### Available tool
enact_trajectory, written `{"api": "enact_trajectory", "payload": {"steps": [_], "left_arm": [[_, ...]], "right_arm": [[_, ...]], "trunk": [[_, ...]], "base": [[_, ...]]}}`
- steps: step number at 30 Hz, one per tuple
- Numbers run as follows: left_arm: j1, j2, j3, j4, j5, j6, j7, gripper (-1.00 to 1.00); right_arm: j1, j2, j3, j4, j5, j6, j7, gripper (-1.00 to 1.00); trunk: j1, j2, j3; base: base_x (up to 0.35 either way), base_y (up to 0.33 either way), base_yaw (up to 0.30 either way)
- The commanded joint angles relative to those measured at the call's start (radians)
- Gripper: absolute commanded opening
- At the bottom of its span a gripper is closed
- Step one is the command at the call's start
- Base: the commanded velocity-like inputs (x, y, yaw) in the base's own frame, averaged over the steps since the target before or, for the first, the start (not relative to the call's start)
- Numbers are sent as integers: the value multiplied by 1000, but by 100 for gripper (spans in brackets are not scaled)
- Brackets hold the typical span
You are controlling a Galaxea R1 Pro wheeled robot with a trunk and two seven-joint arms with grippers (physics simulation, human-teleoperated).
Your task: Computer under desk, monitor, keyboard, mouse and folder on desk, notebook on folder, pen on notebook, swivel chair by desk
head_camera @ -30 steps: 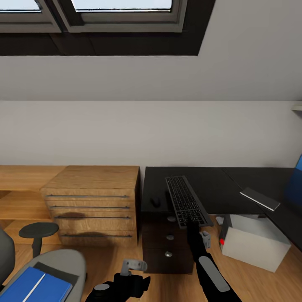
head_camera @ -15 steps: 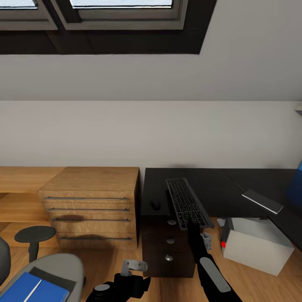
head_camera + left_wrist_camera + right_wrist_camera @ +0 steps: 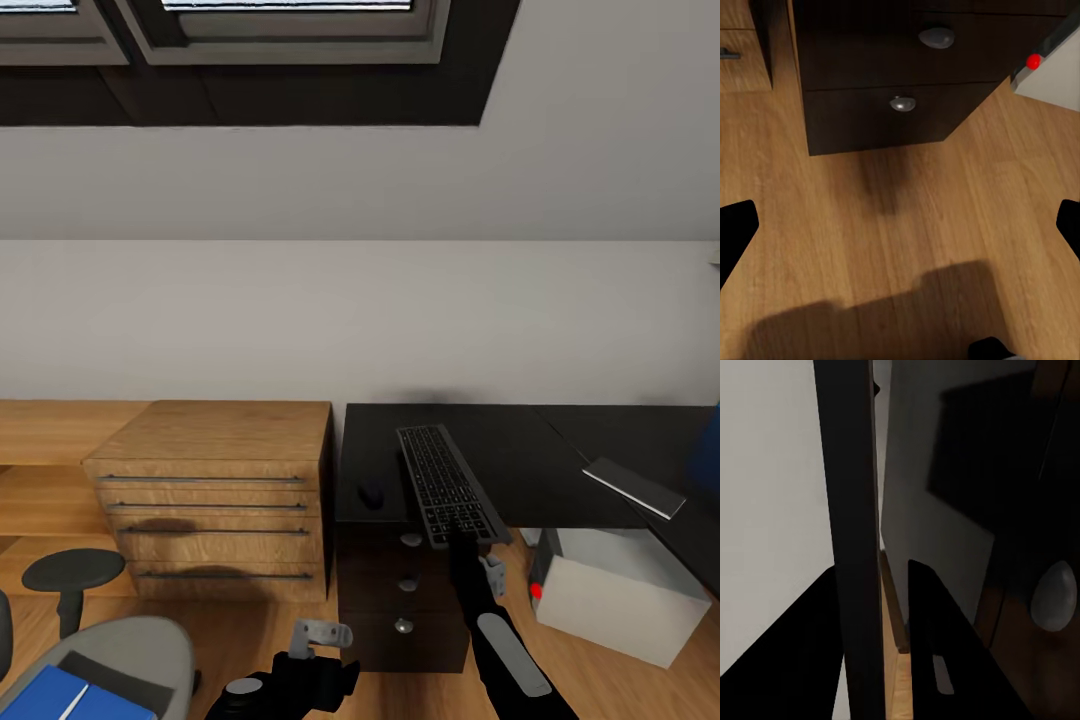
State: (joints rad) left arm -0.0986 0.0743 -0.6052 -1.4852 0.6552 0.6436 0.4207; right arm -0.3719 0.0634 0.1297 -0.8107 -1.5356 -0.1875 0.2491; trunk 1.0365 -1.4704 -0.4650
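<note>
My right gripper (image 3: 462, 538) is shut on the near end of the dark keyboard (image 3: 444, 480), which reaches out over the front of the black desk (image 3: 520, 445). In the right wrist view the keyboard (image 3: 852, 547) is an edge-on dark slab between my fingers (image 3: 937, 660). The black mouse (image 3: 371, 492) lies on the desk just left of the keyboard. Under the desk sits the white computer (image 3: 620, 592), red light lit. At the lower left, a blue folder (image 3: 55, 695) rests on the grey swivel chair (image 3: 130, 645). My left gripper (image 3: 900, 225) hangs open over the wooden floor.
A wooden chest of drawers (image 3: 220, 490) stands left of the desk, the swivel chair's black armrest (image 3: 72, 575) before it. The desk's dark drawer unit (image 3: 885, 75) is below the keyboard. A thin grey flat item (image 3: 635, 487) and a blue shape (image 3: 706, 445) are at the desk's right.
The camera has moved: the chair and folder have slid toward the lower left corner and the desk sits slightly lower. The keyboard stays in my right gripper.
</note>
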Motion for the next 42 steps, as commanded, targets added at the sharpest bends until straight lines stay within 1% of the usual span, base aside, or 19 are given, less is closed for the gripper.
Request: {"api": "enact_trajectory", "payload": {"steps": [1,3,4,8,16,26,28,29,34,36,42], "left_arm": [[-1,1,-2,-1,11,1,10,100],[-1,1,-2,-1,11,1,10,100],[-1,1,-2,-1,11,1,10,100],[-1,1,-2,-1,11,1,10,100],[-1,1,-1,-1,11,1,10,100],[-1,1,-1,-1,11,1,10,100],[-1,-1,-1,2,12,1,13,100],[-1,-2,2,27,8,-1,17,100],[-1,-4,2,54,5,-2,19,100],[-1,-6,2,98,3,-4,18,100],[-1,-7,1,120,-1,-6,18,100]], "right_arm": [[-1,-1,4,1,-11,-6,4,-100],[-1,-1,4,0,-10,-6,-1,-100],[-1,-1,4,0,-9,-6,-11,100],[-1,-1,4,-1,-8,-6,-37,100],[-1,-1,4,-2,-8,-6,-45,100],[-1,-2,2,-2,-8,-6,-46,100],[-1,-4,2,-2,-8,-6,-46,100],[-1,-8,2,-2,-8,-6,-46,100],[-2,-13,2,-2,-7,-7,-47,100],[-2,-15,2,-1,-7,-10,-48,100],[-2,-17,2,-1,-8,-10,-48,100]], "trunk": [[0,-1,-1],[0,-1,-1],[0,-1,-1],[0,-1,-1],[0,-1,-1],[0,-1,-1],[0,-1,-1],[0,-1,-1],[0,-1,-1],[0,-1,-1],[0,-1,-1]], "base": [[2,0,0],[2,0,0],[0,0,0],[0,0,0],[-16,0,0],[-300,-23,0],[-294,-168,0],[-244,-240,0],[-199,-275,0],[-56,-327,0],[-13,-341,0]]}}
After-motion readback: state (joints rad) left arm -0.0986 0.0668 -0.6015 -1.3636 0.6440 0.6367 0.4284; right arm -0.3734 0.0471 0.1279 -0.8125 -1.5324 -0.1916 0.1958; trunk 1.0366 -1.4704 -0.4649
